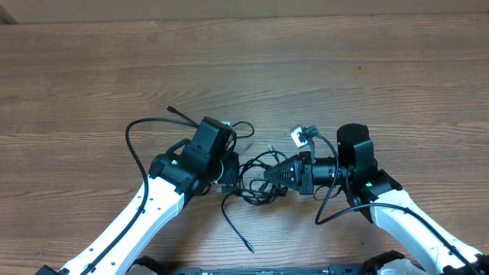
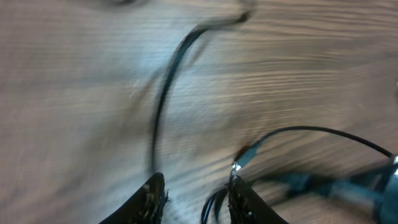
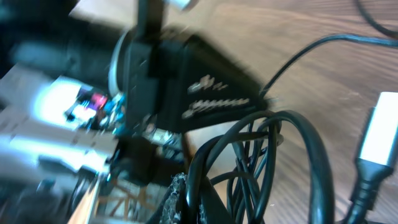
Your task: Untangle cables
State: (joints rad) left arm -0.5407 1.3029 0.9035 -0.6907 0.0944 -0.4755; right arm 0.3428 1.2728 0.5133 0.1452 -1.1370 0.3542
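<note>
Wood-grain brown tabletop (image 1: 76, 61) under both arms. Nearest the bases, a loose plug end (image 1: 249, 247) trails out of the thin black cables (image 1: 256, 186), which are knotted mid-table between the two grippers. On the left gripper (image 2: 196, 198) the fingers (image 2: 152, 199) stand apart with bare wood between them and one strand just beside the right-hand finger. The right gripper (image 1: 269, 174) is closed with its tip in the knot; whether a strand is pinched cannot be told. Farther out lie a silvery plug (image 1: 296, 137) and a wide loop ending in a black plug (image 1: 173, 110).

Parted jaws above blurred black cables (image 2: 163, 102) on wooden table (image 2: 68, 81)
</note>
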